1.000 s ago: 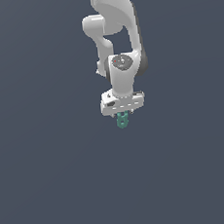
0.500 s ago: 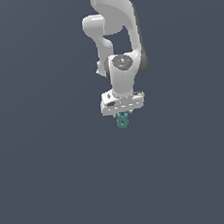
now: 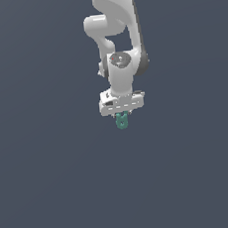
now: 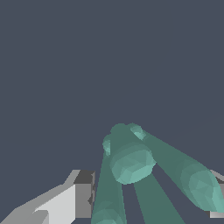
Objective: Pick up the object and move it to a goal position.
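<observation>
Gripper [image 3: 121,116] clamped on one teal object [image 3: 121,121], which hangs just under the white hand, center frame in the exterior view. Plain dark surface [image 3: 54,192] surrounds it on every side. One arm [image 3: 117,31], upper center.
</observation>
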You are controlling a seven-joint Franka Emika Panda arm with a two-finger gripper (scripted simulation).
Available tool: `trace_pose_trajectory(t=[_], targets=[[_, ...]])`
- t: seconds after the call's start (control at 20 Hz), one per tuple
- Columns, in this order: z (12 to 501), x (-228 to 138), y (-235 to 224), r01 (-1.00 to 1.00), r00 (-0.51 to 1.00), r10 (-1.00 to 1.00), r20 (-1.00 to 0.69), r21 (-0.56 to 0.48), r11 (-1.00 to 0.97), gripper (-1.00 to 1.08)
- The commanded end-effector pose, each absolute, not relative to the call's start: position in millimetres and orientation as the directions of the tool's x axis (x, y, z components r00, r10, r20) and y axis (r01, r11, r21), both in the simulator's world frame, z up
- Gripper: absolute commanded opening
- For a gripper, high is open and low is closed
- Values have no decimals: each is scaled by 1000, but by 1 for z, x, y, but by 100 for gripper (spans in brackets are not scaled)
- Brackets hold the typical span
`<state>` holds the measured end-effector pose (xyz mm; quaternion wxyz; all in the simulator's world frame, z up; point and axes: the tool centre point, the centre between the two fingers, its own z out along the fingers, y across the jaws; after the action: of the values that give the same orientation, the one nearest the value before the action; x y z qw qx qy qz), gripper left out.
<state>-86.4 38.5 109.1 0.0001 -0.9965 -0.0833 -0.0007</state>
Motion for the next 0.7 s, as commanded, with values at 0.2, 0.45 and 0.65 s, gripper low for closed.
trace_pose_trajectory(t=[0.2,0.45,0.65], targets=[[140,-95,6,165,986,165,2,-1,-986,-100],[177,-105,-33,165,986,165,2,-3,-986,-100],[213,-114,-70,165,986,165,2,-4,-986,-100]])
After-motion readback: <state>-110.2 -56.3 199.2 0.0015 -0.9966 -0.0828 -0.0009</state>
